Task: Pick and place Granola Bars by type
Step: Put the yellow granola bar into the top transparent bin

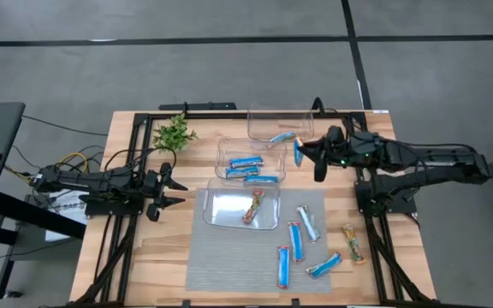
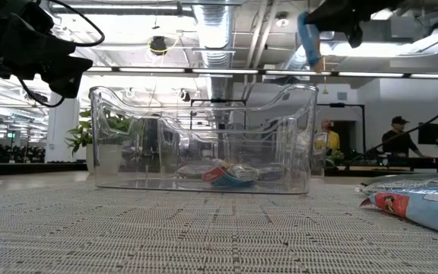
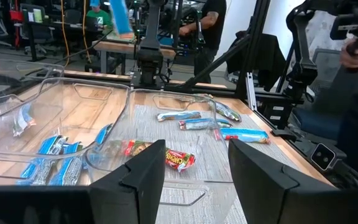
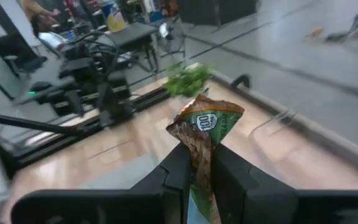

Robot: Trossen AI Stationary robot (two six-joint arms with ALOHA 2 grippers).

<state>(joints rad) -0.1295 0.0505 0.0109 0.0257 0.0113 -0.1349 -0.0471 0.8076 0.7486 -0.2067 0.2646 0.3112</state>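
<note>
My right gripper (image 1: 305, 154) is shut on a bright blue granola bar (image 1: 299, 154), high above the table between the far clear bin (image 1: 308, 109) and the middle clear bin (image 1: 222, 145). The bar also shows in the low view (image 2: 308, 38) and the left wrist view (image 3: 120, 15). The middle bin holds several blue bars (image 1: 246, 164). The far bin holds a pale bar (image 1: 281, 137). The near bin (image 1: 216, 192) holds a red multicolour bar (image 1: 254, 206). My left gripper (image 1: 168, 192) is open and empty at the table's left. My right gripper pinches the blue bar between its two fingers at one end (image 4: 199, 165). The other end (image 4: 205, 121) sticks out past the fingertips. The fingers come from the table's right. The bar is lifted clear, and its free end (image 2: 315, 61) hangs down at a tilt above the bins.
Several loose bars lie on the grey mat at the near right: blue ones (image 1: 295, 241) (image 1: 282, 265) (image 1: 323, 265), a pale one (image 1: 308, 224) and an orange-brown one (image 1: 352, 244) on the wood. A small green plant (image 1: 174, 133) stands at the far left. People show in the room behind.
</note>
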